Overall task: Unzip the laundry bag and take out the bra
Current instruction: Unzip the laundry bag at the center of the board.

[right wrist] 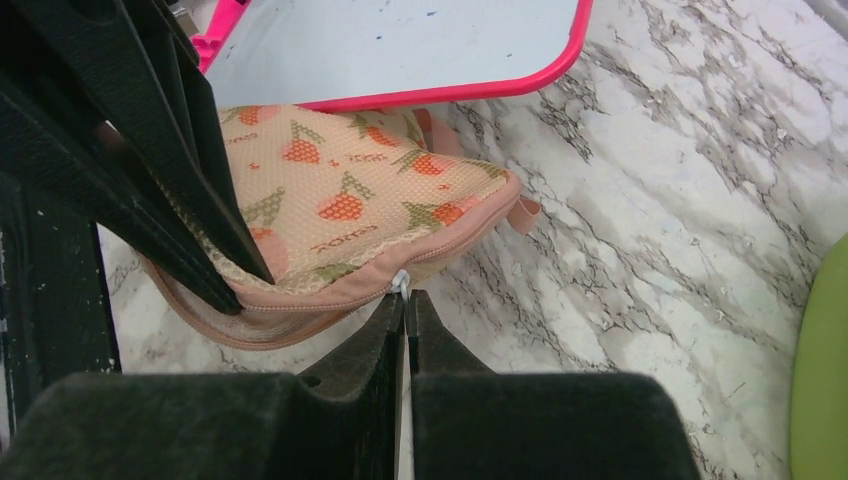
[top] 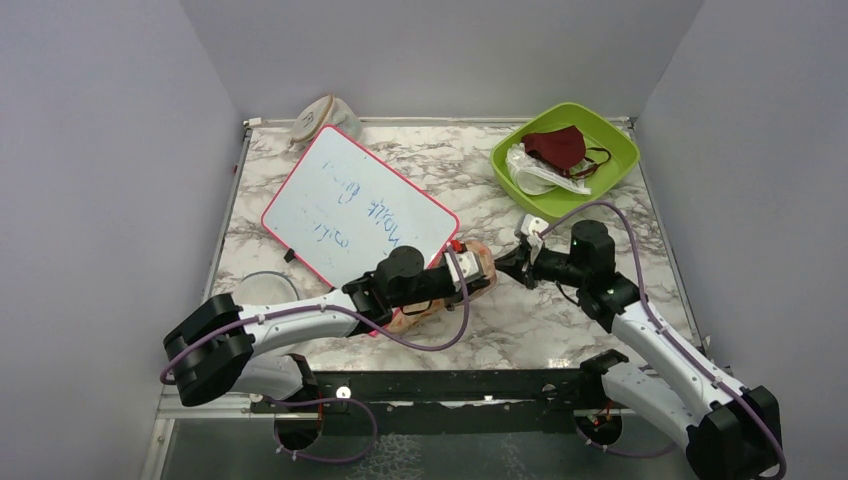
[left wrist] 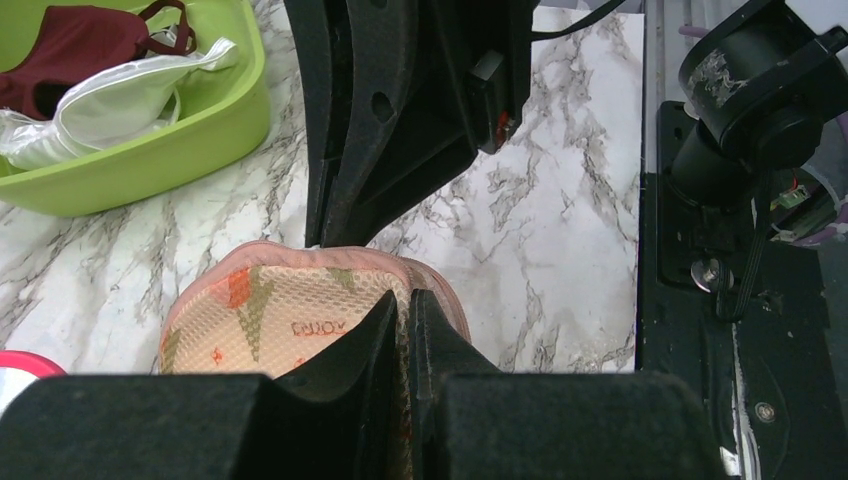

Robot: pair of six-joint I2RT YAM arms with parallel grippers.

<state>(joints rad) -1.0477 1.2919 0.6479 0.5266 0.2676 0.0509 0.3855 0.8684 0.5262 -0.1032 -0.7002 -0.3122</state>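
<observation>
The peach laundry bag (top: 478,258) with orange-red prints lies near the table's middle, partly over the whiteboard's edge. My left gripper (left wrist: 405,300) is shut on the bag's padded top layer near its pink edging. My right gripper (right wrist: 408,297) is shut on the small pale zip pull (right wrist: 402,283) at the bag's (right wrist: 350,210) near edge. Left of the pull the zip stands parted, and right of it the zip is closed. In the top view both grippers meet at the bag, the left one (top: 472,277) over it and the right one (top: 505,264) at its right end. The bra is hidden.
A pink-framed whiteboard (top: 360,205) lies tilted behind the bag. A green bin (top: 566,108) at the back right holds a maroon mask (top: 558,147) and a white, shiny wrapped thing (left wrist: 130,95). A beige rounded fabric thing (top: 322,118) sits at the back left and a round clear lid (top: 268,288) at the front left.
</observation>
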